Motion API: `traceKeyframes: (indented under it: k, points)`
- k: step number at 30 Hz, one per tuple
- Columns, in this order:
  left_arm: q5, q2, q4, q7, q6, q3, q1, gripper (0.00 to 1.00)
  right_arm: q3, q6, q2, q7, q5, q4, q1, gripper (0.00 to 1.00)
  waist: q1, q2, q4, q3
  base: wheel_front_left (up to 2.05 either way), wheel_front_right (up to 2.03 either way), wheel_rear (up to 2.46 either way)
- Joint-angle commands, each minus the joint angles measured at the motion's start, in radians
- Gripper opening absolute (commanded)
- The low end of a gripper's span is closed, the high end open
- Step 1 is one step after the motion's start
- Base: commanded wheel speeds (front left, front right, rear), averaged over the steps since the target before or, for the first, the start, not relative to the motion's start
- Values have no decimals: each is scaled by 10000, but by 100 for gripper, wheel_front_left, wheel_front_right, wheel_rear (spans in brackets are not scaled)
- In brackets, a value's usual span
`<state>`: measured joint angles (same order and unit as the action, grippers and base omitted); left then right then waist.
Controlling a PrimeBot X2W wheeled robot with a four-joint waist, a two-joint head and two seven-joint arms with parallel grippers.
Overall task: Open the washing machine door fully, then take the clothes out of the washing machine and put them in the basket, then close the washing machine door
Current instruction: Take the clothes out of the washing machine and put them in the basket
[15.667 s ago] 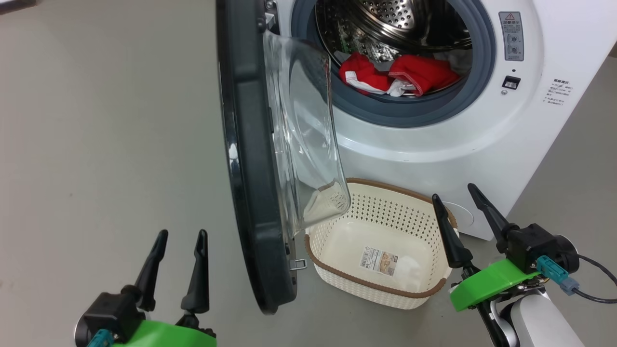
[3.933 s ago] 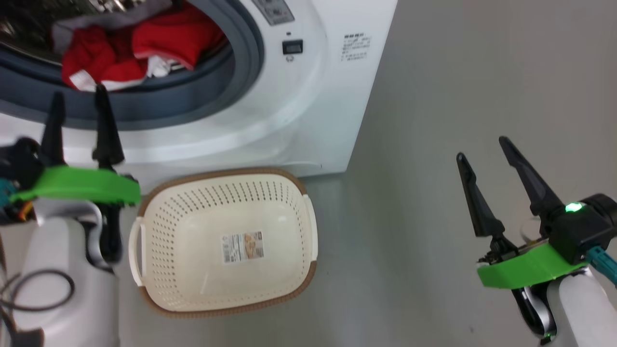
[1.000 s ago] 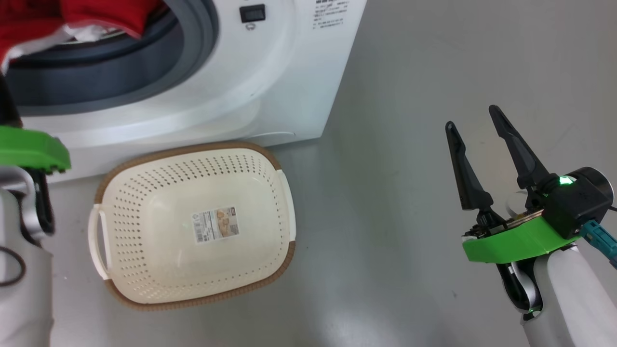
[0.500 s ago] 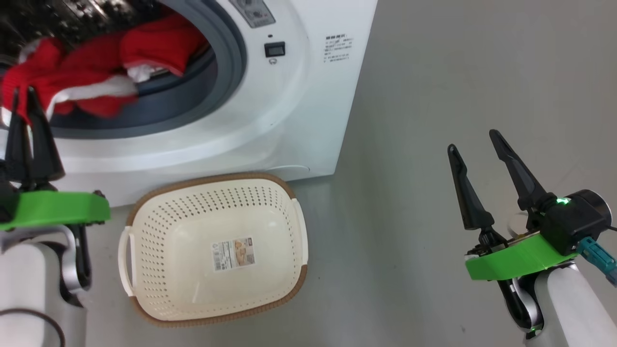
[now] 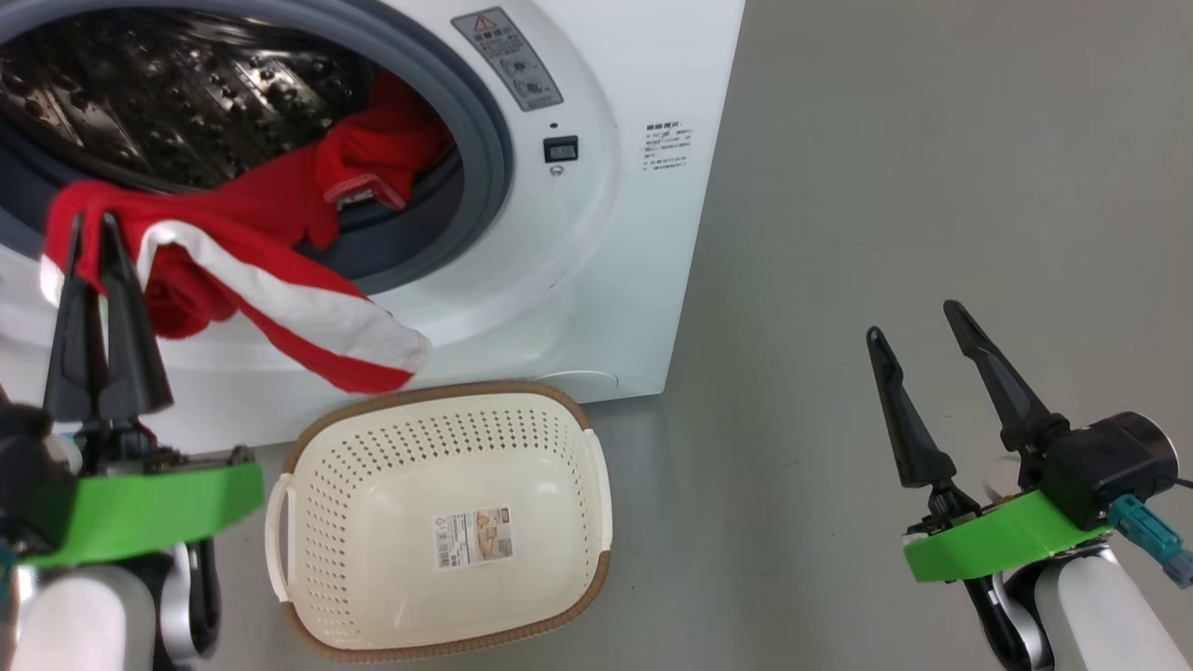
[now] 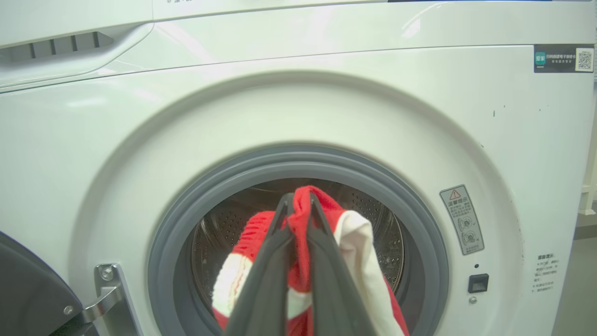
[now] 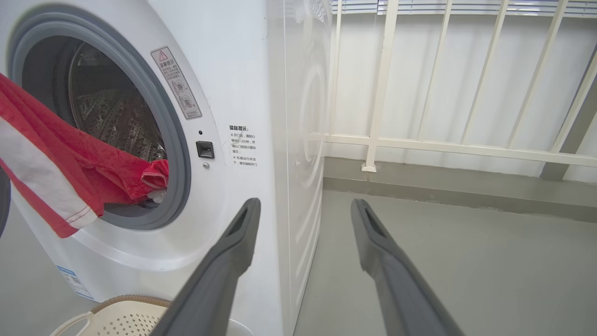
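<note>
Since half a second ago, the left gripper [image 5: 91, 224] has drawn the clothes [image 5: 280, 298] further out of the washing machine [image 5: 596, 261]. The red fabric now spans the grey gasket and hangs in front of the white panel. The head camera has also shifted, so the change in framing is not movement of the basket [image 5: 447, 388].

**Gripper state**
- Left gripper [image 6: 298, 205]: fingers pressed together, pinching a fold of red fabric at the tips.
- Right gripper [image 5: 911, 321]: fingers spread wide, holding nothing.

**Positions relative to the basket**
- The washing machine stands directly behind the basket, and the basket is empty.
- The left gripper is above and beyond the basket's left corner, nearer to it than the other arm.
- The right gripper [image 7: 305, 203] is well apart to the basket's right.
- The washing machine door [image 6: 28, 294] shows as a dark rim at the hinge, swung clear of the opening.

**Controlling relation**
The basket lies below and to the right of the pinch point. The garment's long axis runs from the drum out to the left gripper. A loose tail hangs down just above the basket's rear rim.

**Appearance**
The fabric is bright red with a broad white band and is limp. A hemmed red fold rests on the gasket, and it is unclear whether this is a separate garment. Judged stage: extraction under way, transfer not yet made.
</note>
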<state>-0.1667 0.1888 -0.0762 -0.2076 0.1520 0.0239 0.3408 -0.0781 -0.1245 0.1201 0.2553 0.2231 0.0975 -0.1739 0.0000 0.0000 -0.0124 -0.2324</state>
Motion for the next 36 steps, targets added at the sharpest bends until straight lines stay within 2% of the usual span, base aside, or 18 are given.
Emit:
traceKeyframes:
  k: [1, 9, 17, 27, 36]
  points:
    - [151, 213, -648, 63, 104, 280, -141, 0, -151, -62, 43, 65, 95, -249, 77, 100, 0, 0, 25, 82, 0, 0, 0]
    - [301, -32, -1887, 270, 259, -100, -906, 0, -155, -62, 10, 65, 99, -253, 292, 100, 0, 0, 99, 278, 0, 0, 0]
    - [-476, -451, -1211, 330, 36, -286, -1405, 0, -245, -62, 65, 65, 106, -312, 218, 100, 0, 0, 44, 5, 0, 0, 0]
    - [-1428, -889, 1423, 102, -647, -798, -793, 0, -294, -62, 31, 65, 112, -409, -178, 100, 0, 0, -100, -897, 0, 0, 0]
    - [-1732, -1016, 4912, -199, -1167, -1090, 460, 0, -377, -62, -4, 65, 135, -478, -620, 100, 0, 0, -299, -1905, 0, 0, 0]
